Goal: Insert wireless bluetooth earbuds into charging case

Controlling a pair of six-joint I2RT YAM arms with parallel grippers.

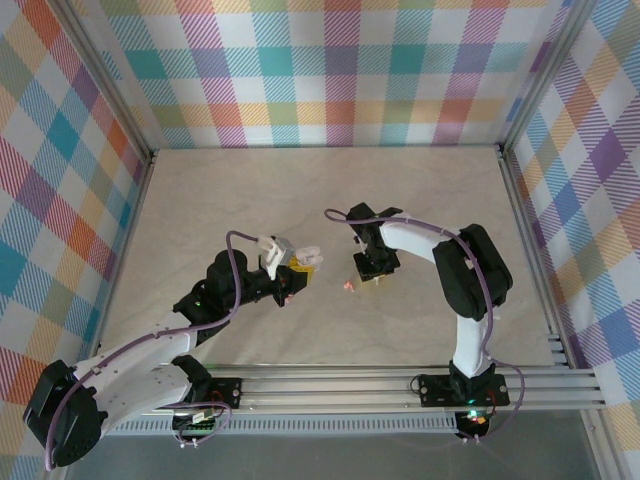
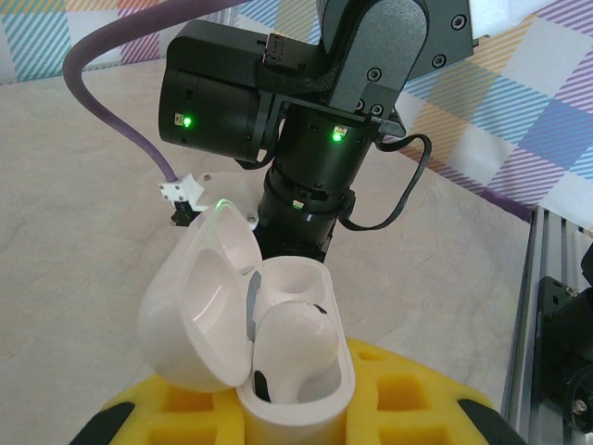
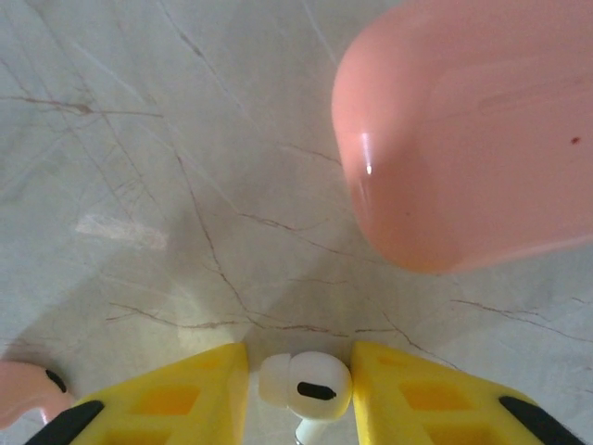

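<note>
Now your left pincer (image 1: 300, 265) holds the open white case (image 2: 296, 371) upright for the earbud (image 3: 306, 385) that your right pincer (image 1: 372, 280) straddles; whether it grips yet, I cannot tell.

My left gripper (image 1: 303, 263) is clamped tight just left of centre. My right gripper (image 1: 372, 280) points straight down at centre, fingers (image 3: 185, 403) narrowly apart.

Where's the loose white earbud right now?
Bottom of the right wrist view: the white earbud sits between the fingertips of the right gripper, pink case up-right of it, a pink earbud at far left.
</note>
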